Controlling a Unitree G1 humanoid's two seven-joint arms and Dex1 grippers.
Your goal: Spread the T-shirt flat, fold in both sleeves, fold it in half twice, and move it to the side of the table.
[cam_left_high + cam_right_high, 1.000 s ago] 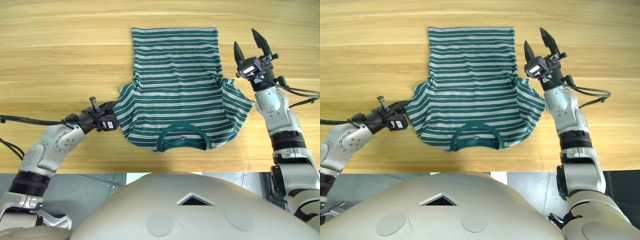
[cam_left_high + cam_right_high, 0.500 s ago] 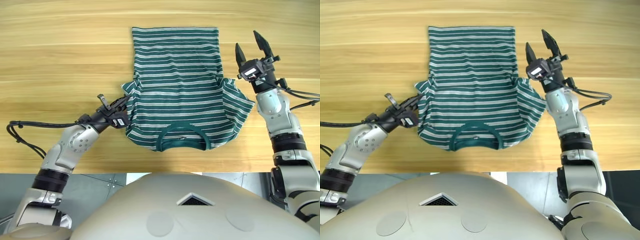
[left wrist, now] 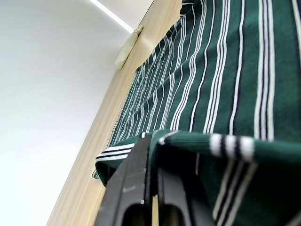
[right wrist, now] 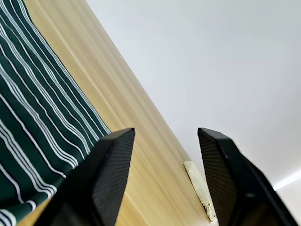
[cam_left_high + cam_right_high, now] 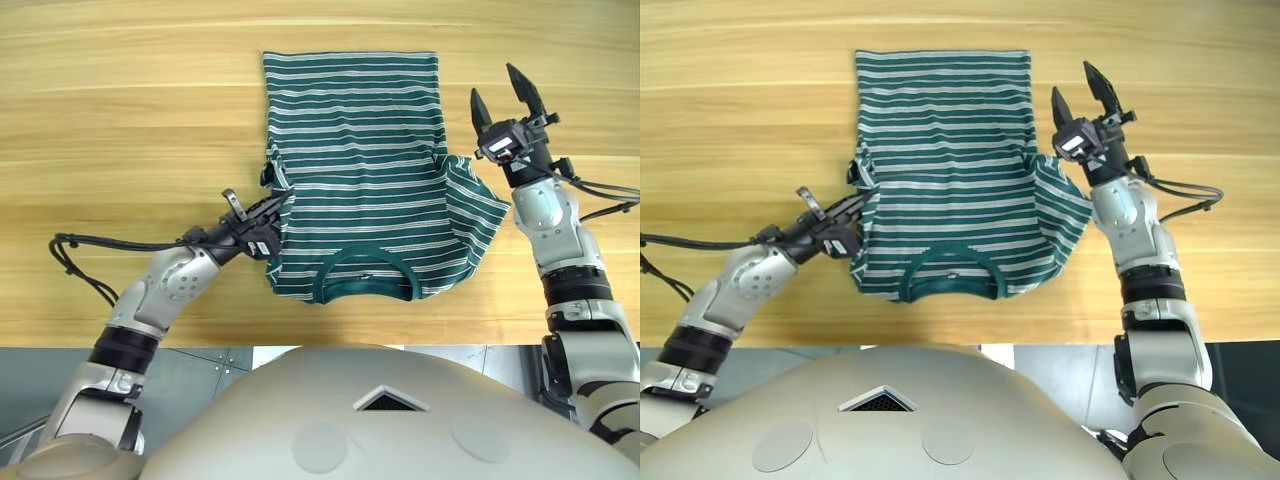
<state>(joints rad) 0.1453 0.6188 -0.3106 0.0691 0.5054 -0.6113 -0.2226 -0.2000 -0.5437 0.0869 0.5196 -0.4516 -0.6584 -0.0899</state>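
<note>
In the head views, the green striped T-shirt point(image 5: 350, 170) lies on the wooden table point(image 5: 120, 100) with its collar toward the robot. The left gripper point(image 5: 270, 222), pinched on the left sleeve point(image 5: 277, 195), has carried it inward over the last second, so the sleeve now doubles over the shirt's edge. The right gripper point(image 5: 505, 95) hovers spread wide beside the right sleeve point(image 5: 475, 205) and has barely moved.

In the left wrist view, its fingers point(image 3: 136, 188) clamp a striped hem.

In the right wrist view, its fingers point(image 4: 106, 174) stand well apart above the table, with the shirt alongside.

The first sleeve fold looks nearly complete, and the right sleeve likely comes next.
</note>
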